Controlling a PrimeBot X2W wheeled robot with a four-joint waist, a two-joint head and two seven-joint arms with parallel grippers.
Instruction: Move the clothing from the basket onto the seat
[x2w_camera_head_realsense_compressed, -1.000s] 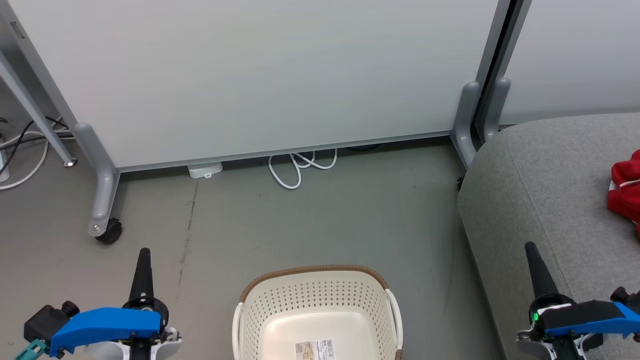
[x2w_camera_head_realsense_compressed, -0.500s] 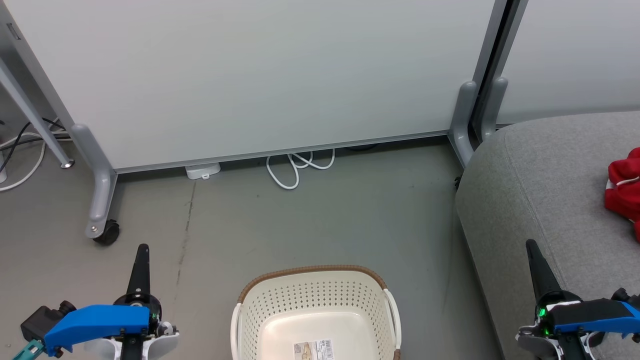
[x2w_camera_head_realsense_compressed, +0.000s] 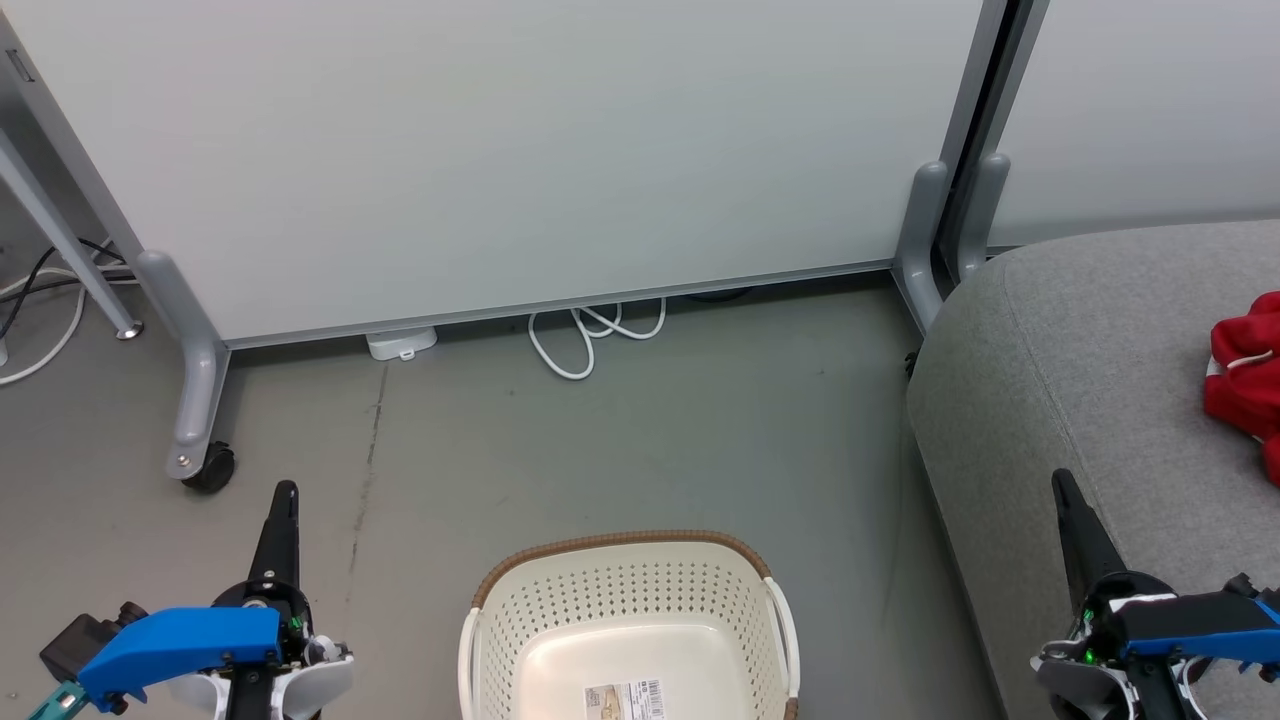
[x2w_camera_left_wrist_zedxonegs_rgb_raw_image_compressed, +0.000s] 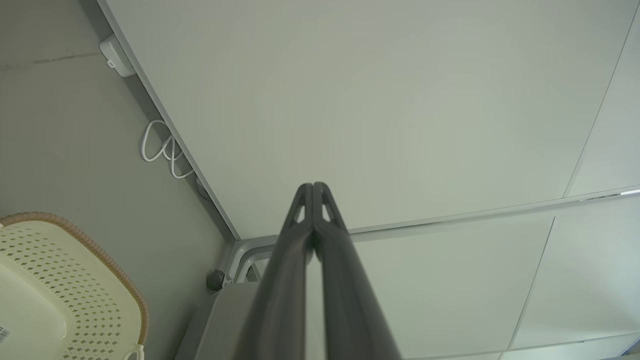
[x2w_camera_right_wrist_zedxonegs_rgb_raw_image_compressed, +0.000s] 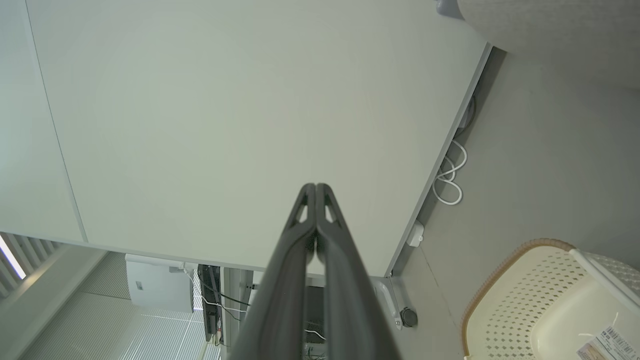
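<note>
The cream perforated basket (x2w_camera_head_realsense_compressed: 625, 615) with a brown rim stands on the floor at bottom centre; what shows of its inside holds just a label on the bottom. It also appears in the left wrist view (x2w_camera_left_wrist_zedxonegs_rgb_raw_image_compressed: 75, 280) and the right wrist view (x2w_camera_right_wrist_zedxonegs_rgb_raw_image_compressed: 530, 295). Red clothing (x2w_camera_head_realsense_compressed: 1245, 375) lies on the grey seat (x2w_camera_head_realsense_compressed: 1080, 380) at the right edge. My left gripper (x2w_camera_head_realsense_compressed: 285, 490) is shut and empty, left of the basket. My right gripper (x2w_camera_head_realsense_compressed: 1060, 482) is shut and empty, over the seat's front part. Both pairs of fingers meet at the tips (x2w_camera_left_wrist_zedxonegs_rgb_raw_image_compressed: 313, 186) (x2w_camera_right_wrist_zedxonegs_rgb_raw_image_compressed: 316, 186).
A pale wheeled partition panel (x2w_camera_head_realsense_compressed: 500, 150) stands behind the basket, with a caster (x2w_camera_head_realsense_compressed: 210, 465) at its left foot. A white cable loop (x2w_camera_head_realsense_compressed: 585, 335) and a white adapter (x2w_camera_head_realsense_compressed: 400, 343) lie at its base. More cables (x2w_camera_head_realsense_compressed: 40, 300) sit far left.
The camera has shifted a little, so the scene slides left and up in view. Both grippers sit slightly higher in view and stay shut.
</note>
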